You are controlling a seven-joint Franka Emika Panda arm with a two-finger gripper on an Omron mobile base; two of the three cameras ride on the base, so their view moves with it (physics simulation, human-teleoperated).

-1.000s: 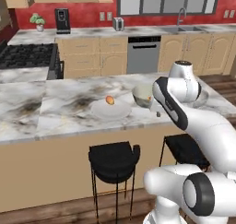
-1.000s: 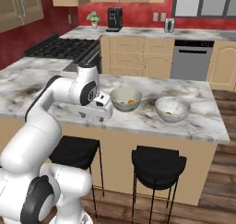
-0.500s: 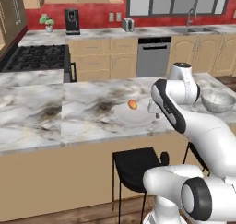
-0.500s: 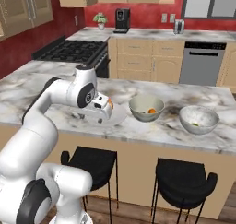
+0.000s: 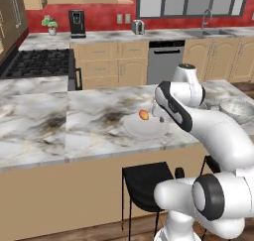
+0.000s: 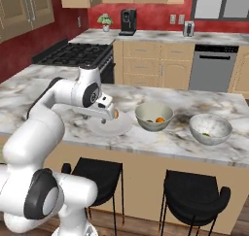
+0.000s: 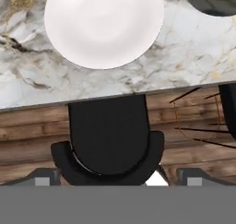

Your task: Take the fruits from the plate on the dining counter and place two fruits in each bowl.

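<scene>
The white plate (image 5: 146,127) sits near the middle of the left base picture, on the marbled counter (image 5: 59,131). One peach-colored fruit (image 5: 144,115) lies at the plate's far edge.

In the right base picture the plate (image 6: 109,127) is left of center, with the fruit (image 6: 116,114) peeking out beside the gripper (image 6: 105,114). The jaws are wide open and hold nothing.

Just right of the plate is the grey-green bowl (image 6: 154,116) with an orange fruit (image 6: 159,119) inside. Further right is the speckled bowl (image 6: 210,129) with a small greenish fruit (image 6: 206,134) in it.

In the hand picture the plate (image 7: 103,29) is at the top, and a black stool (image 7: 109,144) stands below the counter edge.
</scene>
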